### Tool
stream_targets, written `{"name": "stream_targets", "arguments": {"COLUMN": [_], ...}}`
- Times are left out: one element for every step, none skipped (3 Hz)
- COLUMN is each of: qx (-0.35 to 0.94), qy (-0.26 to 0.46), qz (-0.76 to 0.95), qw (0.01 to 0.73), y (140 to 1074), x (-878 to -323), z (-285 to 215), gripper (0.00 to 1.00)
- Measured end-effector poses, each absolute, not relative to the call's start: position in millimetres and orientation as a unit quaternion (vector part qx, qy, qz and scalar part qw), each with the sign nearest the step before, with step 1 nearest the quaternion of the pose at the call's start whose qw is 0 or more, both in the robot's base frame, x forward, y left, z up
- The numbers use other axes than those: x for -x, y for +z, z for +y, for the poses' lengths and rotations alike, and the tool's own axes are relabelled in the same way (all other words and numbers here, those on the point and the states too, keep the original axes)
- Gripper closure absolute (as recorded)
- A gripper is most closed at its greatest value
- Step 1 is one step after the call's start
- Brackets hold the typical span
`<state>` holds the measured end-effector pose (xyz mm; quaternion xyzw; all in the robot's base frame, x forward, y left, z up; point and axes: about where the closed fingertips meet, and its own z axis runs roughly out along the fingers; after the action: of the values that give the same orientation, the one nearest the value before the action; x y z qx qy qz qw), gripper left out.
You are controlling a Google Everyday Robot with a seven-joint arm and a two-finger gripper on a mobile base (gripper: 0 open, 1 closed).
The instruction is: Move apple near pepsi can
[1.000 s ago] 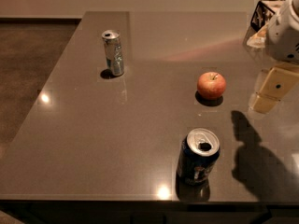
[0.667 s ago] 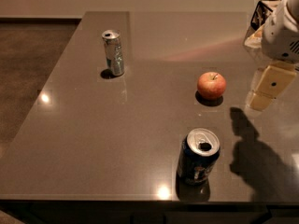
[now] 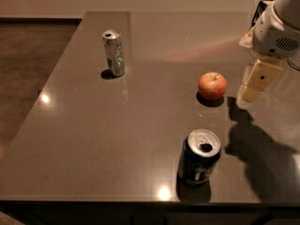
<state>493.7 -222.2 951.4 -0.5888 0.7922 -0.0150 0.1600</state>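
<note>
The apple (image 3: 212, 85) is small, round and red-orange with a short stem. It sits on the dark table (image 3: 93, 135), right of centre. The pepsi can (image 3: 198, 157) is dark blue with an opened silver top and stands upright near the front edge, in front of the apple and a little to its left. My gripper (image 3: 255, 83) hangs from the white arm at the right edge. It is just right of the apple and above the table, and holds nothing that I can see.
A slimmer silver can (image 3: 114, 52) stands upright at the back left of the table. A bag-like object (image 3: 255, 22) sits at the far right behind the arm. The table's front edge runs just below the pepsi can.
The arm and gripper have shifted slightly to the left and down, closer to the apple. The apple and both cans have not moved.
</note>
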Motion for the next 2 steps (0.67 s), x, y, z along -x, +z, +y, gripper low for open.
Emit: {"name": "stream_targets", "arguments": {"qx": [0.582,0.576], "qy": [-0.003,0.008], "qz": [0.796,0.800], "qw": [0.165,0.165], "y": [941,926], "x": [-517,-537], "z": [-223,-224], "gripper": [0.00,0.00]}}
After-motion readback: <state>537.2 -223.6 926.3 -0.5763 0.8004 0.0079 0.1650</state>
